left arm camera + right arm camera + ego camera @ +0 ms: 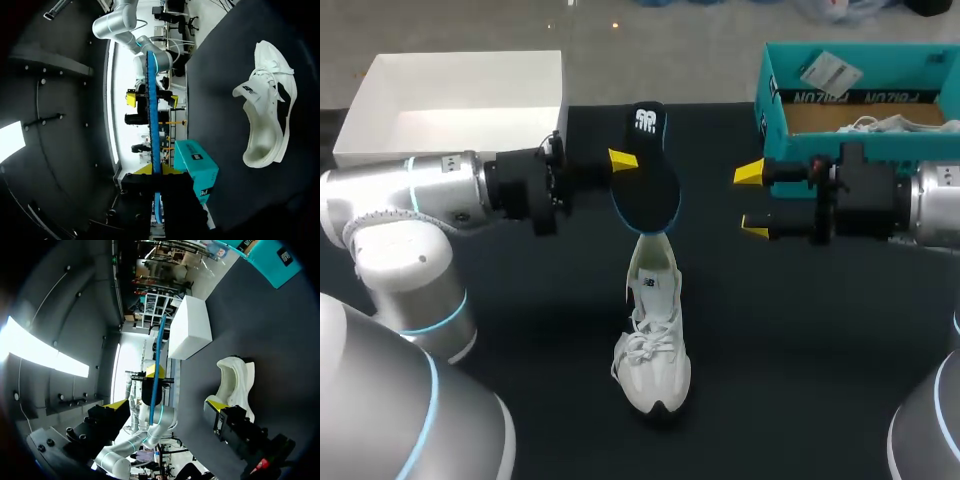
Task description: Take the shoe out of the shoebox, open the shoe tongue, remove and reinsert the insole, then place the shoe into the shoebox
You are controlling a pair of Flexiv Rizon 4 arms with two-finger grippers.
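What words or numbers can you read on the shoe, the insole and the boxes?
Teal box: dark letters on its inner wall, upside down, that seem to read HORIZON.
Insole: a white logo near one end, no readable words.
Shoe: a small dark mark on its tongue, too small to read.
Card in the teal box: print too small to read.
White box: no print shows.
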